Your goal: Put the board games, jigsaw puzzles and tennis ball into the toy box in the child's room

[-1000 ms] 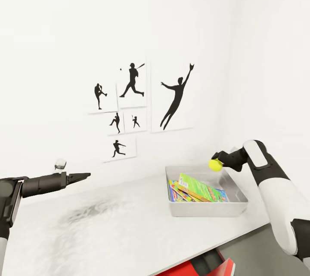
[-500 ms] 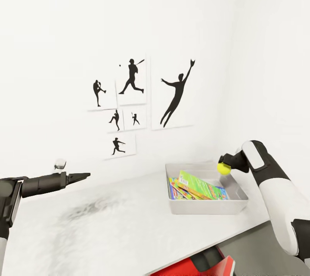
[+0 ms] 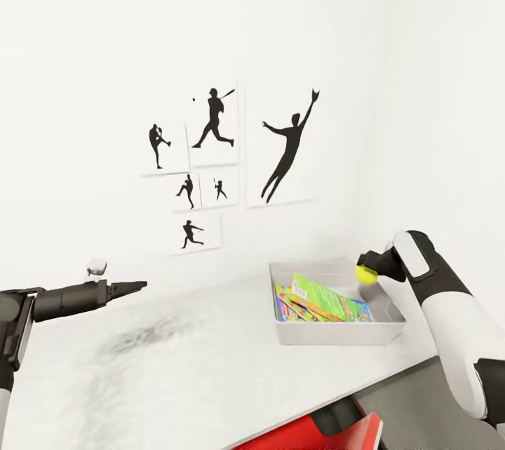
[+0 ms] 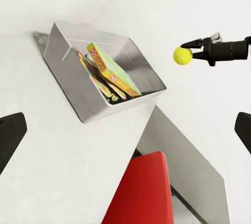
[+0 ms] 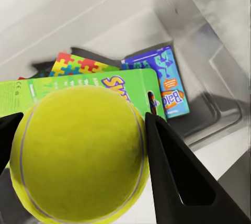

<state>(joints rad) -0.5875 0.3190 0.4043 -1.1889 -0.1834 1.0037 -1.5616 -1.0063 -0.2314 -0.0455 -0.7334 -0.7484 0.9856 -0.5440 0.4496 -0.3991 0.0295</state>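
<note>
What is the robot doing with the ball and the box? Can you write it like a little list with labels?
ball: tennis ball, pinched in the right pincer, above the far right corner of the box
box: toy box, open, on the table
inside box: green board game, blue board game, jigsaw puzzle
left pincer: open, holding nothing, out over the table
wall: baseball player pictures

Child's room: baseball silhouette prints, toy box.
</note>
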